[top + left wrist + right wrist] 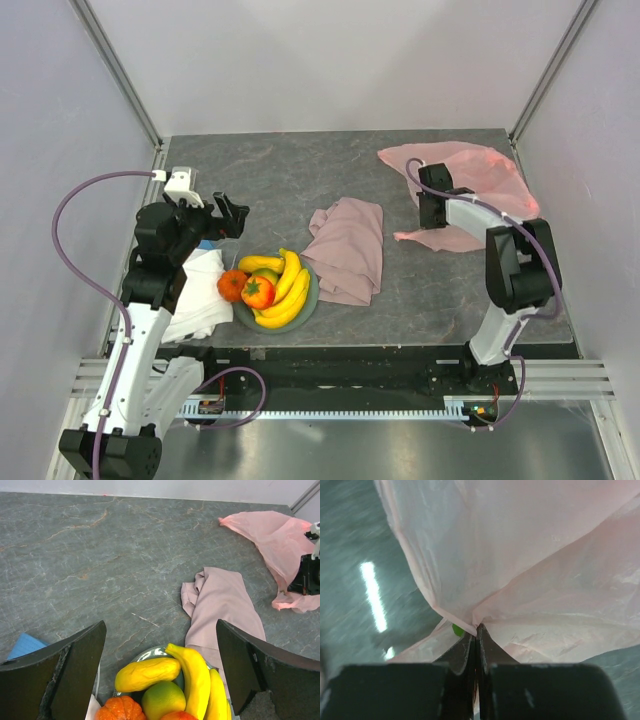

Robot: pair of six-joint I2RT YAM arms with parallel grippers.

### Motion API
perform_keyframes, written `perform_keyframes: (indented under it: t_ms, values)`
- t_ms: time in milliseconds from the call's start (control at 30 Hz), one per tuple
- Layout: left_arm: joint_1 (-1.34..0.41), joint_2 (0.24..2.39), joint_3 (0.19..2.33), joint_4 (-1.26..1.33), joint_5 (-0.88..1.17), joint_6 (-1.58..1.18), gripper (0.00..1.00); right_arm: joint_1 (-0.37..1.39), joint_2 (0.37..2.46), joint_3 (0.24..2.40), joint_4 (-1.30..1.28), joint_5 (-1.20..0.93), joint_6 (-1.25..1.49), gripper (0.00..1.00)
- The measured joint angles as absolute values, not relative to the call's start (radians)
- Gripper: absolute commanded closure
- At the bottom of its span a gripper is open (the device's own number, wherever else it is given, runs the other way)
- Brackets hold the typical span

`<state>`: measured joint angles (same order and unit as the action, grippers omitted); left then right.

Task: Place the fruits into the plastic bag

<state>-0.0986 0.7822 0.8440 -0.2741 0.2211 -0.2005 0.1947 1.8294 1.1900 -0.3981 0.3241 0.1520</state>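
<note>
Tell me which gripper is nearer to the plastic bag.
Right. The right gripper is shut on the plastic bag; the left gripper hangs open near the plate, far across the table.

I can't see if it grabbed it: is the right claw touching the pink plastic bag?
Touching. The right wrist view shows the right gripper closed, pinching a fold of the plastic bag.

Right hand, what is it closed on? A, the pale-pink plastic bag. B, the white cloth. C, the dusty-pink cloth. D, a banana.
A: in the right wrist view, the right hand is shut with a fold of the thin translucent plastic bag pinched at its tips.
</note>
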Motion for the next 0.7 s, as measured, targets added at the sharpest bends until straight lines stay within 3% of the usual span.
perform_keyframes:
  t_ms: [300,700]
  values:
    - [-0.104,0.807,0.844,-0.253,0.309,-0.2,0.03,0.278,1.552,1.022,-0.397,0.054,0.18,1.0]
    - [-0.18,0.893,0.825,-0.197,0.479,-0.22,0.06,0.276,1.407,0.981,-0.398,-0.17,0.246,1.0]
